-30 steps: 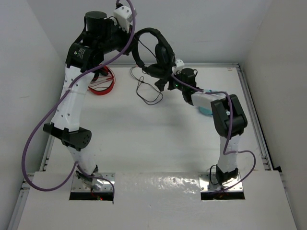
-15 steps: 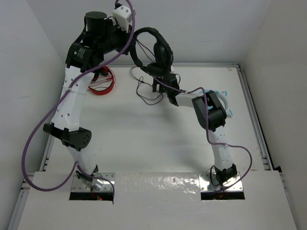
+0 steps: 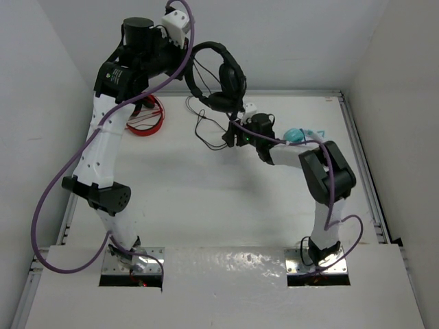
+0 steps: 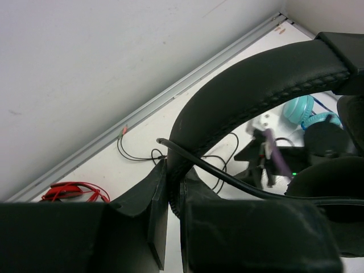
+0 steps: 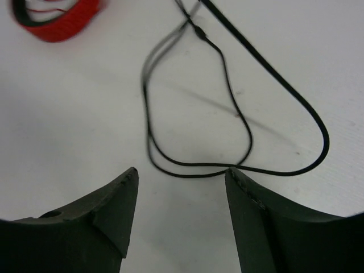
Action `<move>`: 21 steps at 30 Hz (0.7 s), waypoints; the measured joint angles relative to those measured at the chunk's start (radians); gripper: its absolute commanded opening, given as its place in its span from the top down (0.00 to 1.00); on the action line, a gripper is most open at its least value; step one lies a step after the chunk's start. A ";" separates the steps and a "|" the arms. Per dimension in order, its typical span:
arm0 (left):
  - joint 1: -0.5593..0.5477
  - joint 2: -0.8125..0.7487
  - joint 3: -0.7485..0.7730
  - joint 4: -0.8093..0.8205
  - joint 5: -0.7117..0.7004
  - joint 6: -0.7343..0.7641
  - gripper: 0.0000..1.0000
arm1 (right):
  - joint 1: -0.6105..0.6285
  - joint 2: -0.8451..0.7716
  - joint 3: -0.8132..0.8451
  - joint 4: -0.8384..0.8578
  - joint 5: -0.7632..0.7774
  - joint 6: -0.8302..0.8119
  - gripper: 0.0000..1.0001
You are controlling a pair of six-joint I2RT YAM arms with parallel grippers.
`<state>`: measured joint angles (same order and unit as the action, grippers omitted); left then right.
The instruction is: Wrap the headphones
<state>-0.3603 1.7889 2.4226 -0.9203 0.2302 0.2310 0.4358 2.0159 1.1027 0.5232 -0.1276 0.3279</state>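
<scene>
My left gripper (image 3: 186, 60) is shut on the thin headband of the black headphones (image 3: 221, 74) and holds them high above the back of the table. In the left wrist view both jaws pinch the headband (image 4: 256, 85). The long dark cable (image 3: 208, 130) hangs down and lies in loops on the table. My right gripper (image 3: 231, 134) is open and empty, low over these loops. In the right wrist view the cable (image 5: 227, 114) lies just ahead of the open right gripper (image 5: 182, 176), touching the right fingertip (image 5: 232, 172).
Red headphones (image 3: 147, 116) lie at the back left of the table; they also show in the right wrist view (image 5: 57, 17). Teal headphones (image 3: 298, 133) lie at the back right, beside the right forearm. A raised rail (image 3: 357, 137) edges the table.
The right arm swung its elbow left and then back right, and its gripper came down and forward onto the cable loops. The left gripper has stayed put with the headphones.
</scene>
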 measured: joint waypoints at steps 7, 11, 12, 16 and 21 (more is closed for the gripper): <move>0.000 0.007 -0.002 0.003 0.002 0.000 1.00 | -0.059 -0.145 -0.002 -0.025 -0.181 0.027 0.37; 0.000 0.009 -0.011 0.011 0.000 0.000 1.00 | -0.103 -0.137 0.000 -0.039 -0.148 0.058 0.25; 0.000 0.010 -0.013 0.010 0.000 0.001 1.00 | -0.111 -0.130 0.005 -0.047 -0.132 0.057 0.23; 0.000 0.017 -0.019 0.009 0.000 0.001 1.00 | -0.124 -0.013 0.139 -0.118 -0.109 0.013 0.19; 0.000 0.018 -0.022 0.010 0.001 0.000 1.00 | -0.118 0.158 0.303 -0.167 -0.092 0.002 0.20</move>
<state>-0.3603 1.8069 2.4008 -0.9100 0.2310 0.2314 0.3176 2.1742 1.4055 0.3565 -0.2199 0.3294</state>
